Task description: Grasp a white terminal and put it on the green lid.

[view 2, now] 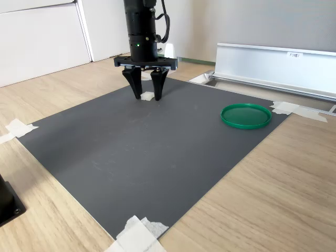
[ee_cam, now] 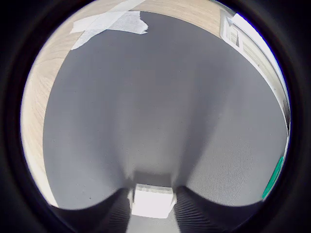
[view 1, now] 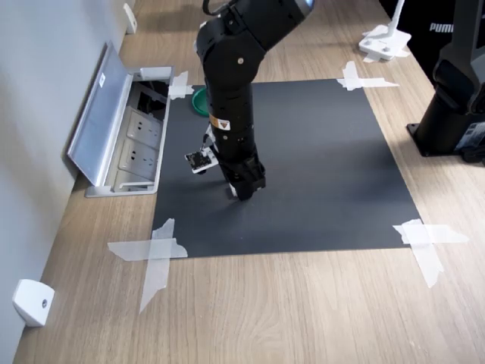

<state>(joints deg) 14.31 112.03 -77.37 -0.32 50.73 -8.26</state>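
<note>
The white terminal (ee_cam: 153, 203) is a tiny white block sitting between my two fingers, low at the black mat (view 2: 131, 152). My gripper (view 2: 148, 97) points straight down, closing on the terminal (view 2: 147, 96). In the first exterior view the gripper (view 1: 241, 192) is near the mat's left side and the arm hides most of the terminal. The green lid (view 2: 245, 115) lies flat at a mat corner, apart from the gripper. The arm half hides the lid (view 1: 198, 102) in the first exterior view. A sliver of the lid (ee_cam: 274, 177) shows in the wrist view.
An open tabletop socket box (view 1: 125, 140) with a raised metal flap (view 2: 273, 60) lies beside the mat near the lid. White tape strips (view 1: 155, 254) hold the mat's corners. A black base (view 1: 455, 114), a white stand (view 1: 385, 42) and a white wedge (view 1: 32, 302) sit off the mat.
</note>
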